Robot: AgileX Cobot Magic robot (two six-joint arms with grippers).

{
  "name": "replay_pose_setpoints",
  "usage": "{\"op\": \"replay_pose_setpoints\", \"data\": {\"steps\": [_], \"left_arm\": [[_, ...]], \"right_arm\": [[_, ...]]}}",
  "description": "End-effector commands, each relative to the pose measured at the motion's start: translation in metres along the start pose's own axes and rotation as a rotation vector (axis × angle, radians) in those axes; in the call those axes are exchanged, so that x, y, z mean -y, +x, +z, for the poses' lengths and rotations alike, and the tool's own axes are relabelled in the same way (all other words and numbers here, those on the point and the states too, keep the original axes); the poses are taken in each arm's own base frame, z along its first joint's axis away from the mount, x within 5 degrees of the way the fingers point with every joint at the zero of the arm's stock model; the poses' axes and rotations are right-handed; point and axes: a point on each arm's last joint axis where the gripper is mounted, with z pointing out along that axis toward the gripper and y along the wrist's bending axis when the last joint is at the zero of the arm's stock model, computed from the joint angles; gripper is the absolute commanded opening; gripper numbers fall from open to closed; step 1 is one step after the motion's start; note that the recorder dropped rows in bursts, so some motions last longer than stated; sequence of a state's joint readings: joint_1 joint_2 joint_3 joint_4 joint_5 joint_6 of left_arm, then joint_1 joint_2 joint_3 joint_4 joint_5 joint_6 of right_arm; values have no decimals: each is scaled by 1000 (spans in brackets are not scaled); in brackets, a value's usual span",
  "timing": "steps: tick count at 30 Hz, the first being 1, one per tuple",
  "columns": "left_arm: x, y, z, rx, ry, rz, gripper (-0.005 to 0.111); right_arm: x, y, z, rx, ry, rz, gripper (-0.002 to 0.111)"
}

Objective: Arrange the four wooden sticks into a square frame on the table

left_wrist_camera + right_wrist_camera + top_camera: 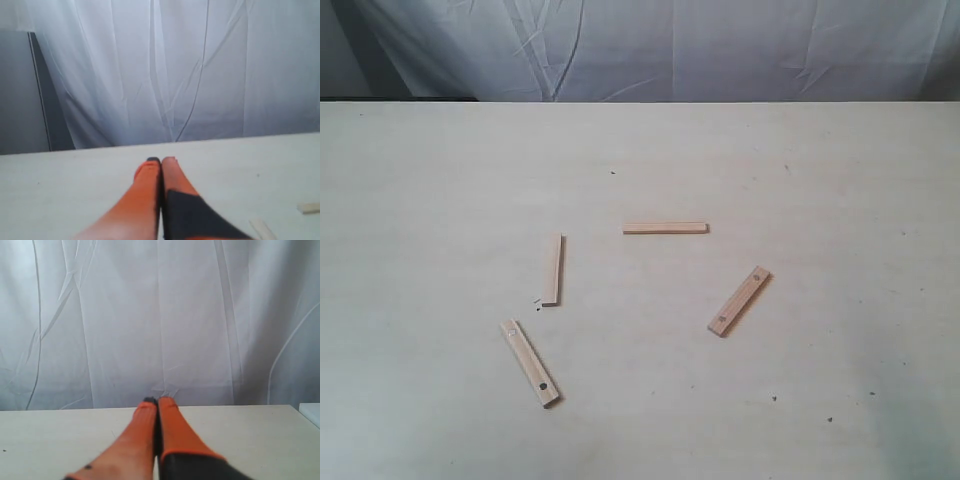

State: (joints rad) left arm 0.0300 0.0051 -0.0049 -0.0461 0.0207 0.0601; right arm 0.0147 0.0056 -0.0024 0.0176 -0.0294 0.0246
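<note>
Four pale wooden sticks lie apart on the table (440,200) in the exterior view, forming no square frame. One stick (665,228) lies level near the middle. A second stick (553,269) stands nearly upright to its left. A third stick (530,362), with dark holes, slants at the front left. The fourth stick (739,301), also holed, slants at the right. Neither gripper shows in the exterior view. My left gripper (161,161) is shut and empty, held above the table, with two stick ends (309,207) at its view's edge. My right gripper (158,401) is shut and empty too.
A white wrinkled curtain (670,45) hangs behind the table's far edge. A few tiny dark specks (773,397) dot the tabletop. The table's right edge (306,415) shows in the right wrist view.
</note>
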Motion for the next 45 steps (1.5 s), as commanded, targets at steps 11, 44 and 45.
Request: {"op": "replay_pose_setpoints", "data": {"steps": [11, 44, 45], "left_arm": [[-4, -23, -3, 159, -7, -425, 0], [42, -40, 177, -1071, 153, -177, 0], [51, -36, 183, -1088, 173, -170, 0]], "right_arm": [[0, 0, 0, 6, 4, 0, 0], [0, 3, 0, -20, 5, 18, 0], [0, 3, 0, -20, 5, 18, 0]]}}
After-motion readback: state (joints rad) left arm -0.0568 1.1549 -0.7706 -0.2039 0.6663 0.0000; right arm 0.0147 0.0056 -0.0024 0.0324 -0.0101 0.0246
